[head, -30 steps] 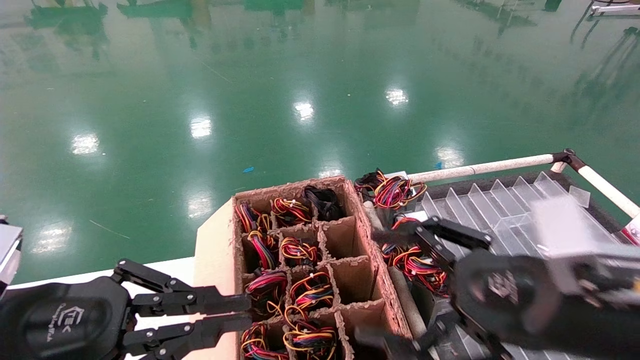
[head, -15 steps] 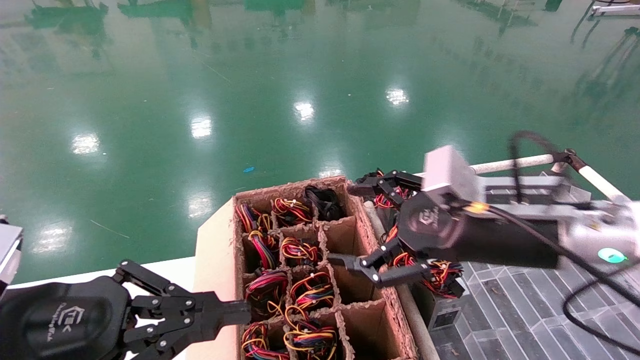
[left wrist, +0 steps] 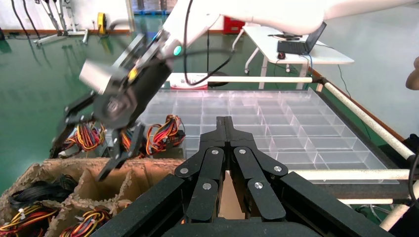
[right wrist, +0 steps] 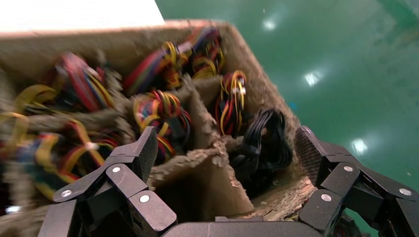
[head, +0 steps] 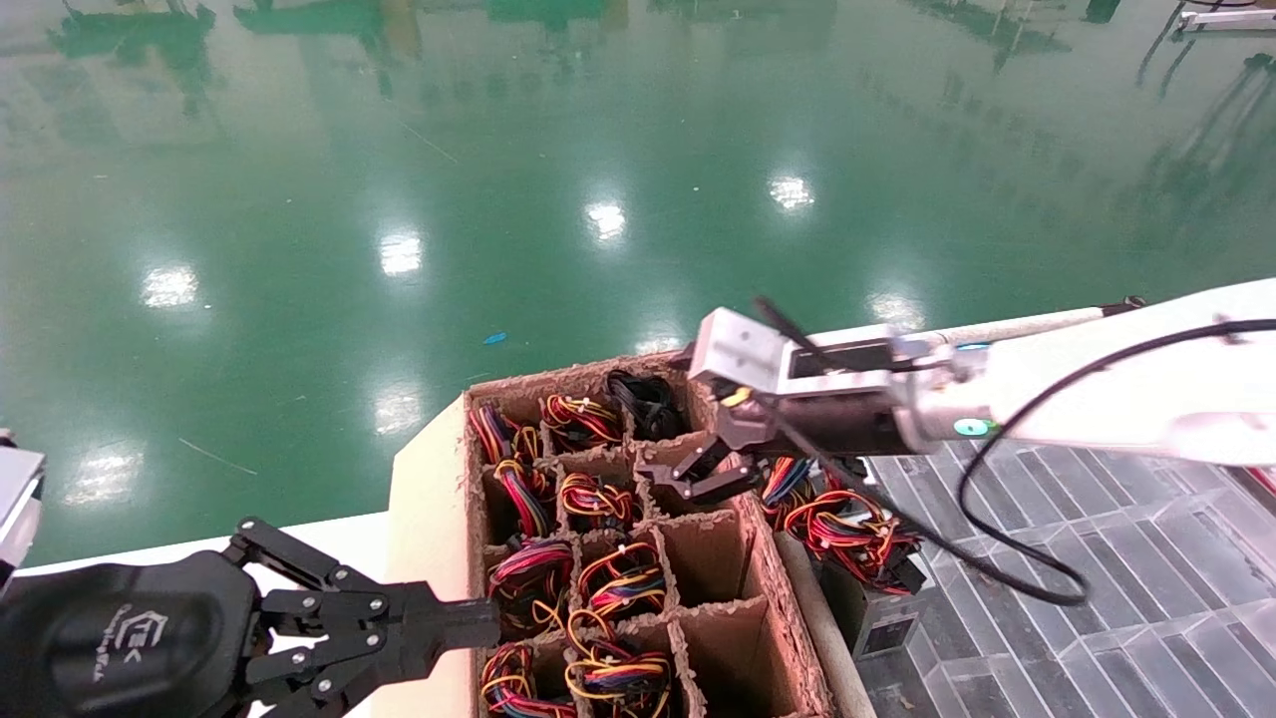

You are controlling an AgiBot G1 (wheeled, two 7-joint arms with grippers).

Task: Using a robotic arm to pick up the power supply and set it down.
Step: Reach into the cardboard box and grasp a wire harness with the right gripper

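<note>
The right gripper [head: 698, 477] hangs jaws spread over the carton [head: 768, 558], lined up for the black-cabled power supply [head: 648, 401] in the cell at twelve o'clock; the left gripper [head: 478, 623], jaws closed, parked at seven

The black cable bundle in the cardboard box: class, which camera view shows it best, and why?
The right wrist view: the black cable bundle lies close, between the fingers of the open right gripper. The head view shows it small, in the box's far compartment. The left wrist view shows only a part at the picture's edge.
</note>
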